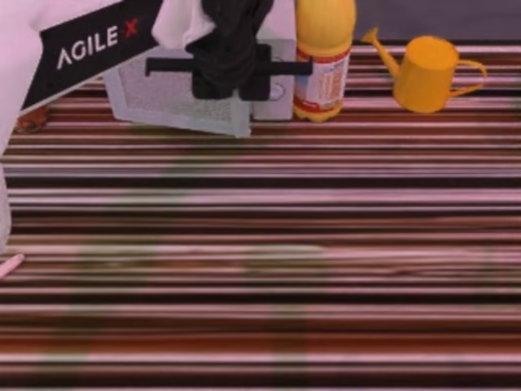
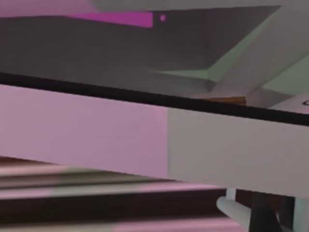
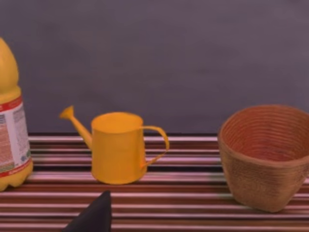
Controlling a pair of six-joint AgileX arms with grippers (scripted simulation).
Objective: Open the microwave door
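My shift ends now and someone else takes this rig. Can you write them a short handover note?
Left gripper: over the microwave at the table's far left, at its front; finger state not visible.
Right arm: out of the top view, parked; its camera faces the yellow watering can and a basket.
The microwave door stands swung partly out from the front. An orange bottle stands beside the microwave.
Left: swing the door further open.

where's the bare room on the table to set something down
The striped table is bare across its whole near half, in front of the microwave. It is crowded along the far edge: the left gripper at the microwave door, the orange bottle, the yellow watering can.
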